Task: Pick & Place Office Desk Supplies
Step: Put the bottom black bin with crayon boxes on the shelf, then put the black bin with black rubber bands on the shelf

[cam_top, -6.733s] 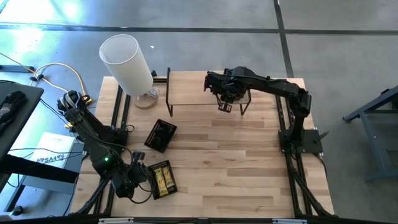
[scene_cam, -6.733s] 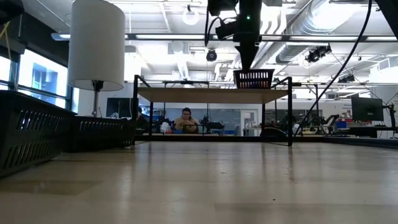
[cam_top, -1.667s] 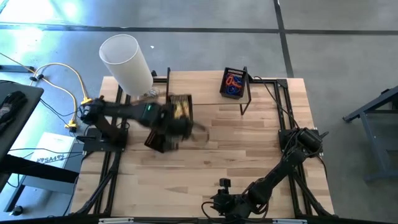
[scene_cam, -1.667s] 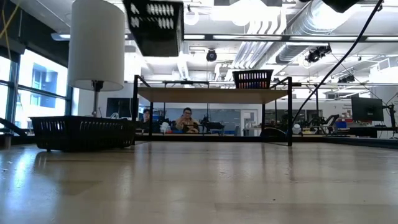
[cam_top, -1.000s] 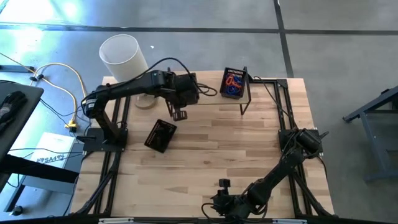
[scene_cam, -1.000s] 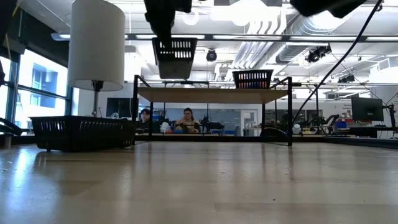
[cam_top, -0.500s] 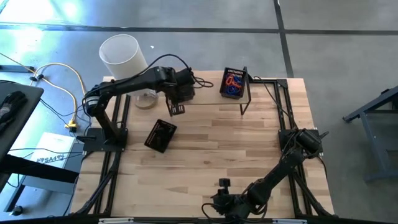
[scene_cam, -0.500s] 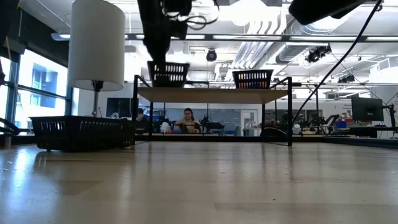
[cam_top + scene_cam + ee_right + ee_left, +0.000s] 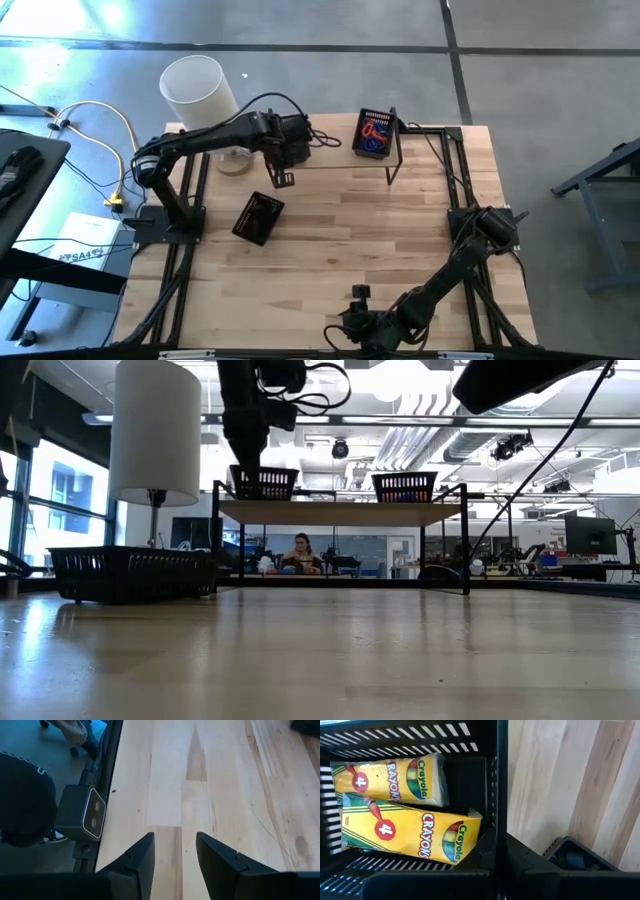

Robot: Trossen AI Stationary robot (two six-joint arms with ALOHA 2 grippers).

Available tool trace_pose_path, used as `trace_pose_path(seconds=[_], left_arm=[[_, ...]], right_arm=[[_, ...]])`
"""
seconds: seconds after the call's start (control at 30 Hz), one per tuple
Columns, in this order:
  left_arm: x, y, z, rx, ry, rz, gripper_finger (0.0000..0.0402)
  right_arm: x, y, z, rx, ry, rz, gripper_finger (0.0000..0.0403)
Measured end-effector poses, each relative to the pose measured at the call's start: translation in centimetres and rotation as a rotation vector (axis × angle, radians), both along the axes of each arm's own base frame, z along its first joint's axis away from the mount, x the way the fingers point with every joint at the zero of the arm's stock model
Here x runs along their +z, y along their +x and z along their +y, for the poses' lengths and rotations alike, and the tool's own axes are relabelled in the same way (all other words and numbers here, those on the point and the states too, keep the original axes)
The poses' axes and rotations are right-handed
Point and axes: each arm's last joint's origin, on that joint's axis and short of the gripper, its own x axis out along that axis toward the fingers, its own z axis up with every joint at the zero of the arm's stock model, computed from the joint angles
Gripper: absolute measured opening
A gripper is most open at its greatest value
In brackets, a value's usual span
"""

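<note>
- Your left gripper (image 9: 285, 176) is clamped tight on the rim of a black mesh basket (image 9: 263, 482), holding it at the left end of the raised wooden shelf (image 9: 340, 511) at the back of the table (image 9: 340, 260).
- Look through the left wrist camera and you see two yellow crayon boxes (image 9: 405, 810) lying side by side inside that basket, one touching the other.
- A second basket (image 9: 374, 133) sits at the right end of the same shelf, with red and blue loops in it.
- A third basket (image 9: 257, 217) rests down on the table, in front of your left gripper and apart from it; you cannot tell what it holds.
- The white lamp (image 9: 202, 103) stands at the table's back left corner, just beside your left arm.
- Your right gripper (image 9: 173, 851) waits low over the front edge of the table, fingers (image 9: 142, 855) partway apart with only bare wood between them.
</note>
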Motion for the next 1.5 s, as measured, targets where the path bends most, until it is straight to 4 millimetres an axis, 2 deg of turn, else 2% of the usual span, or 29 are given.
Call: trace_pose_path(seconds=[0.17,0.5,0.67,0.8,0.97,1.1,1.2,1.5], left_arm=[[0.0,0.2,-0.6,-0.012,0.018,0.01,0.0009],[-0.1,0.5,-1.7,-0.021,0.118,0.056,0.0071],[0.0,0.5,-2.2,0.035,0.176,0.059,0.0087],[0.8,0.1,-2.6,0.041,0.228,0.046,0.0088],[2.3,-0.7,-4.0,0.013,0.267,-0.004,0.0088],[3.8,-1.8,-5.9,-0.025,0.28,-0.045,0.0088],[4.8,-3.2,-8.1,-0.042,0.245,-0.066,0.0088],[6.1,-7.9,-16.1,-0.155,-0.141,-0.033,0.0088]], right_arm=[[0.0,0.0,0.0,0.0,0.002,-0.002,0.0133],[0.1,0.1,0.1,0.002,0.009,-0.006,0.0133],[0.1,0.1,0.1,0.002,0.009,-0.006,0.0133],[0.1,0.1,0.1,0.002,0.009,-0.005,0.0133],[0.1,0.1,0.0,0.001,0.008,-0.007,0.0133],[0.1,0.2,-0.1,-0.003,0.01,-0.009,0.0133],[0.1,0.2,0.0,-0.002,0.015,-0.011,0.0133],[0.1,0.2,0.0,-0.001,0.017,-0.012,0.0133]])
